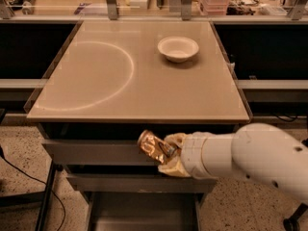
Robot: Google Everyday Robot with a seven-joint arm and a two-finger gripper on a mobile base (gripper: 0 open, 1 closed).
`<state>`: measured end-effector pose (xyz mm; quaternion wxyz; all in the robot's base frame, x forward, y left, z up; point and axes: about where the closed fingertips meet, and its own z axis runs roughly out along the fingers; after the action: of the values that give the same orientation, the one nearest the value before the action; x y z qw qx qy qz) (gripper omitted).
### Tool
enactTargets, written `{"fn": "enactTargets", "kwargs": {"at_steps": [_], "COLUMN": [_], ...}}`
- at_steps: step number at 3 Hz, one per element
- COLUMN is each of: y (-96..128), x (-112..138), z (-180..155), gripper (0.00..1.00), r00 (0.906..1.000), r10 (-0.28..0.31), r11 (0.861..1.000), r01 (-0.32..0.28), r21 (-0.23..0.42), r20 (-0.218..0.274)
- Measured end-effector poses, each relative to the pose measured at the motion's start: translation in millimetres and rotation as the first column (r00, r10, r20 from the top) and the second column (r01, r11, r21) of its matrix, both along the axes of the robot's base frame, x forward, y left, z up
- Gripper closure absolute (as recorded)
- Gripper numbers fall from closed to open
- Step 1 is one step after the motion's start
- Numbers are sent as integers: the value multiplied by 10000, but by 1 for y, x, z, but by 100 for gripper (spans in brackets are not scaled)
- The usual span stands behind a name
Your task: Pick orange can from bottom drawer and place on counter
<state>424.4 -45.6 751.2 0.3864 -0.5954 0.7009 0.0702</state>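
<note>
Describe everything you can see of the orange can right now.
The small, shiny golden-orange metal can with brownish markings is tilted, one end pointing up-left. The robot's cream two-finger hand is shut on its right part, holding it in the air before the grey drawer fronts, below the front edge of the beige counter and above the open bottom drawer.

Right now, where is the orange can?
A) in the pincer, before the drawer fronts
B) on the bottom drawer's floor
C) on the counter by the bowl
A: the pincer grips the orange can in front of the upper drawers, below the counter edge.
</note>
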Motion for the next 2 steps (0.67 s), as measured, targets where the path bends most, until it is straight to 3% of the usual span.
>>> {"fn": "enactTargets", "kwargs": {"at_steps": [2], "y": [21], "x": [33], "z": [63], "gripper": [100], "r00": [9937], "r10": [830], "r11": [9915], "r01": [-747], "r21": [-1066], "r20": [753]}}
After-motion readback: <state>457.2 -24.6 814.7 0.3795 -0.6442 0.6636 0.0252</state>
